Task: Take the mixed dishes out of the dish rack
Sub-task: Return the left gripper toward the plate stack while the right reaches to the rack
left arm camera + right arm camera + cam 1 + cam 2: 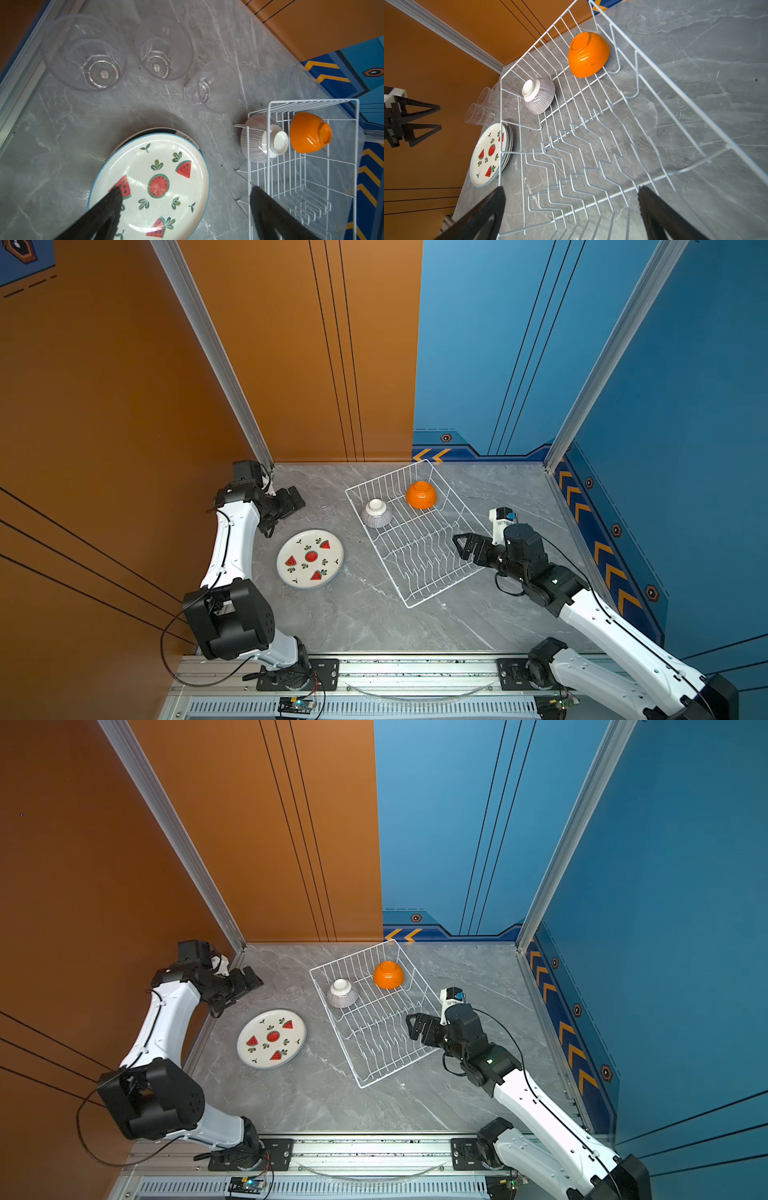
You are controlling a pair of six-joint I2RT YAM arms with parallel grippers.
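My left gripper (293, 498): released, far left by clear glasses (164, 49) | right gripper (461, 546): released, over white wire dish rack (408, 605), right side | round orange bowl (421, 494) upturned inside

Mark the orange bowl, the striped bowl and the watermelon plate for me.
Orange bowl (421, 497): in a top view, outer wall.
Striped bowl (376, 517): in a top view, striped wall.
Watermelon plate (311, 557): in a top view, centre slice.

Nothing here carries readable words, brands or numbers; only orange chevron markings (432, 455) run along the foot of the blue wall (498, 344).
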